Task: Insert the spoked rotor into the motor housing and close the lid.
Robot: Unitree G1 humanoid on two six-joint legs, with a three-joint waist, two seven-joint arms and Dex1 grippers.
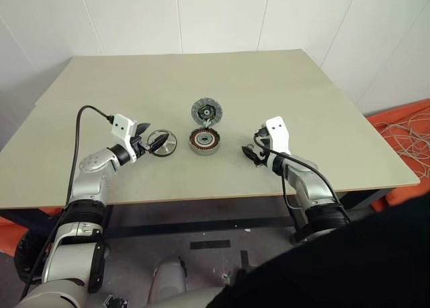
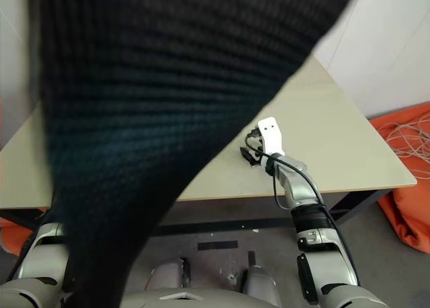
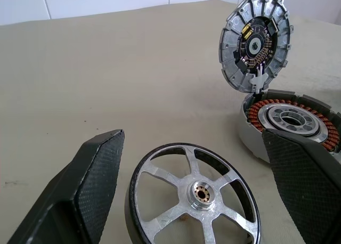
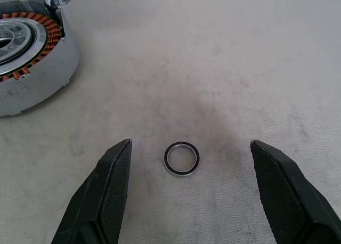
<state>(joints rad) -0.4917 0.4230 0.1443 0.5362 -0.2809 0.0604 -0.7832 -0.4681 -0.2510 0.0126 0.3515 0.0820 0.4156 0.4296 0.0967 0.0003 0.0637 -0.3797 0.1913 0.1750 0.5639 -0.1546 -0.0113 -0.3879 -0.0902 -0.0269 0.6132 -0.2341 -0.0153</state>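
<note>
Nearest the robot, the left gripper (image 3: 193, 137) is held low over the table (image 1: 269, 79) with its two black fingers spread wide. The spoked rotor (image 3: 194, 193) is seen lying flat on the table between them. It is a dark-rimmed ring with silver spokes running to a small metal hub. Nothing is clamped, and whether either finger touches the rim cannot be told.

On the other side, the right gripper (image 4: 191, 143) is also held wide, angled down towards the tabletop, and nothing is gripped by it. A small thin metal ring (image 4: 181, 158) is seen flat on the table between its fingers, apart from both.

Further in, between the two grippers, the motor housing (image 1: 204, 141) is set on the table. Its copper windings are exposed around a hollow centre, and nothing is seated in it. The rotor lies just beside it on the robot's left, apart from it.

At the housing's far edge the lid (image 3: 256, 41) is stood up on edge, tilted open. Its ribbed inner face, with a round circuit board, is turned towards the left gripper.

Beyond the table's right edge, orange material with loose white cable (image 1: 403, 130) is seen on the floor.
</note>
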